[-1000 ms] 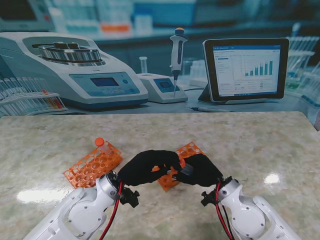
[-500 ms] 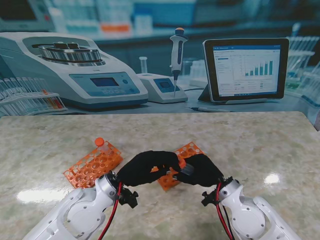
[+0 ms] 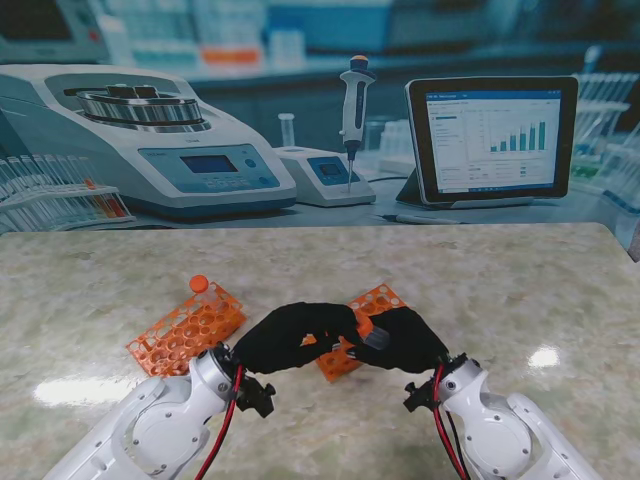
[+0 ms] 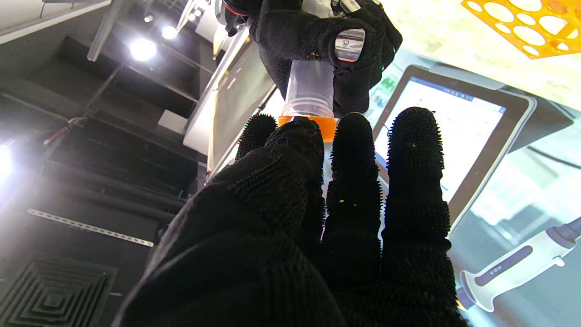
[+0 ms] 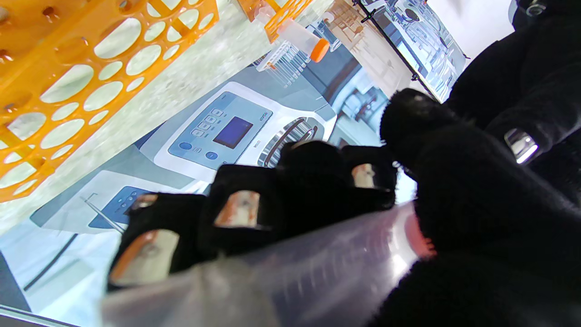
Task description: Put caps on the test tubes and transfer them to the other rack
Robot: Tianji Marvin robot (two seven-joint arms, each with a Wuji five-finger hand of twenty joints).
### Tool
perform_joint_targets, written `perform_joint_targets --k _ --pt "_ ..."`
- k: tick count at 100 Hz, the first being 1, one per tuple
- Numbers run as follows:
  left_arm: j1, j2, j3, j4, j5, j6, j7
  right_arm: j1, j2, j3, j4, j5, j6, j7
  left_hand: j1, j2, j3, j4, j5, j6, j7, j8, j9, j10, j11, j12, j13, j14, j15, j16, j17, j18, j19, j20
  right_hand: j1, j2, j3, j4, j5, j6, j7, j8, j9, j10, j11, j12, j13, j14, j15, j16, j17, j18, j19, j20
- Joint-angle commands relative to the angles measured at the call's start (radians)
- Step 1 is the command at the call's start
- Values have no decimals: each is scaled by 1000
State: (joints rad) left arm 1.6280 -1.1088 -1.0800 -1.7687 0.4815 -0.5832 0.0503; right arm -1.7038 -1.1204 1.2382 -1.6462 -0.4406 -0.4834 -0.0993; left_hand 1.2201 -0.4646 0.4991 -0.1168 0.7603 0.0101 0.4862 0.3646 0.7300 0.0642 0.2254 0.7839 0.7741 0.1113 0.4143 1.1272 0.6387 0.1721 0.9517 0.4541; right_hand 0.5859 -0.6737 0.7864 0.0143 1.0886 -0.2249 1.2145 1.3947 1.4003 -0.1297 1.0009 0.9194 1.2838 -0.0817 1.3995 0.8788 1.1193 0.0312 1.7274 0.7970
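My two black-gloved hands meet over the table's near middle. My right hand [image 3: 400, 340] is shut on a clear test tube [image 4: 310, 88], seen close in the right wrist view as a clear test tube [image 5: 290, 277]. My left hand [image 3: 295, 335] is shut on an orange cap [image 4: 313, 123], pressed against the tube's threaded mouth. An orange rack [image 3: 187, 327] lies to the left and holds one capped tube [image 3: 199, 284]. A second orange rack [image 3: 375, 300] lies right behind my hands, mostly hidden.
A backdrop picture of lab gear rises at the table's far edge: centrifuge [image 3: 150, 135], pipette [image 3: 354, 100], tablet [image 3: 492, 135]. A bright glare spot [image 3: 545, 357] lies on the marble to the right.
Both hands stay pressed together at the tube's mouth with only a very slight shift. The racks have not moved.
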Motion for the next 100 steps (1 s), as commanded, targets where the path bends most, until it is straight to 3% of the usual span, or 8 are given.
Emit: perform_joint_targets --k 1,100 --pt "10 4 1 -3 2 -2 -12 -5 -6 1 -7 0 -1 -5 71 17 -12 47 2 -18 -22 -13 15 8 48 -19 26 -30 11 -9 -3 -23 -15 44 49 28 -9 -19 10 -33 56 22 40 -4 -1 14 38 -91 211 73 81 -86 279 38" --pt "28 9 -12 -17 -2 -12 -27 -5 -8 4 -5 -6 -2 -16 71 48 -59 64 0 -17 -36 -19 12 8 36 -16 29 -30 8 -21 -8 -19 -25 92 48 30 -11 -19 10 -33 56 23 40 -4 -1 14 38 -90 210 72 81 -86 279 38"
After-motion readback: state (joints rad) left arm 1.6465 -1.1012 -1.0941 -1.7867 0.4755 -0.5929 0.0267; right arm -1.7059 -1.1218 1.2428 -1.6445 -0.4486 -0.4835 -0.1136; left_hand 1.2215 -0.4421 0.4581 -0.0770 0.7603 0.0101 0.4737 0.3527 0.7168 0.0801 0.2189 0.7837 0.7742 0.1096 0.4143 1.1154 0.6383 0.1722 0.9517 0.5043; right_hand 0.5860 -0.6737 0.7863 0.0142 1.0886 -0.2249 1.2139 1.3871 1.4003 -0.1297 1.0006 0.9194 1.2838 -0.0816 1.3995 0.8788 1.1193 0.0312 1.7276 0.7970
